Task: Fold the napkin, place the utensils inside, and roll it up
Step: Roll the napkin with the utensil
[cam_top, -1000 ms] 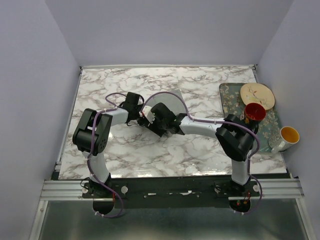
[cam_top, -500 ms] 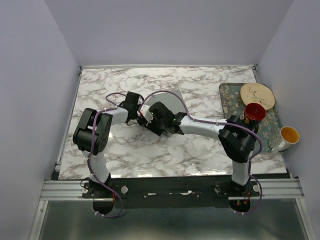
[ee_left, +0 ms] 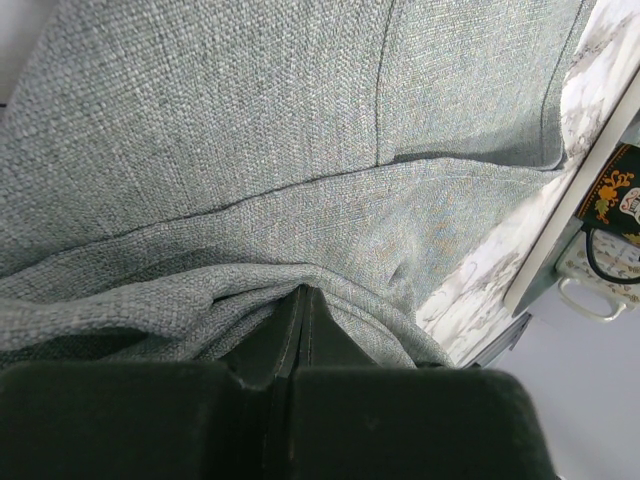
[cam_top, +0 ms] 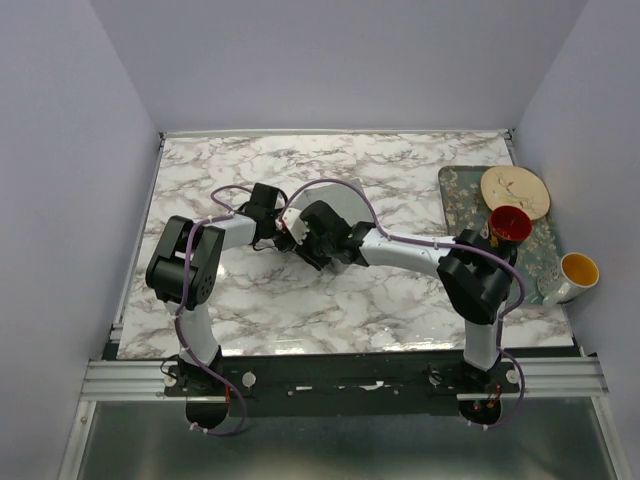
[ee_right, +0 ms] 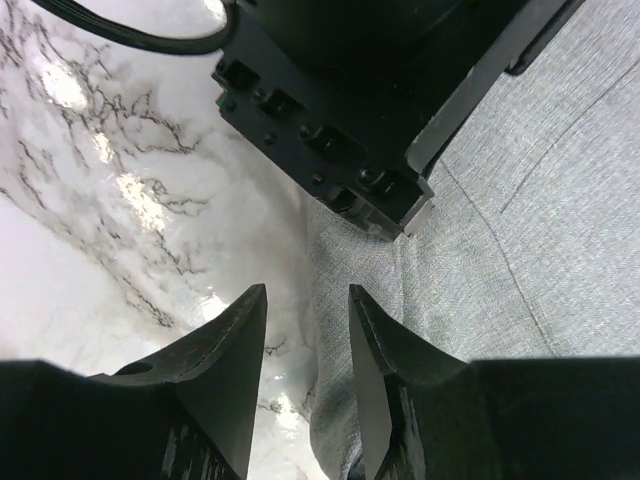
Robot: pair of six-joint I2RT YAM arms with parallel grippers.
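The napkin (ee_left: 300,150) lies at mid table (cam_top: 400,300), thin, limp, light, bunching where the left gripper (ee_left: 303,300) clamps a fold; right gripper (ee_right: 305,297) hangs part-spread over its edge, holding nothing; best taken at hems or corners

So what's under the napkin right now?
Marble table shows past the edge of the napkin; the cloth covers whatever lies beneath. The left gripper pinches a bunched fold.

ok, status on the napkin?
Left pincer shut on a bunched napkin fold. Right pincer open, over the napkin's edge, nothing held. Left wrist close ahead of it.
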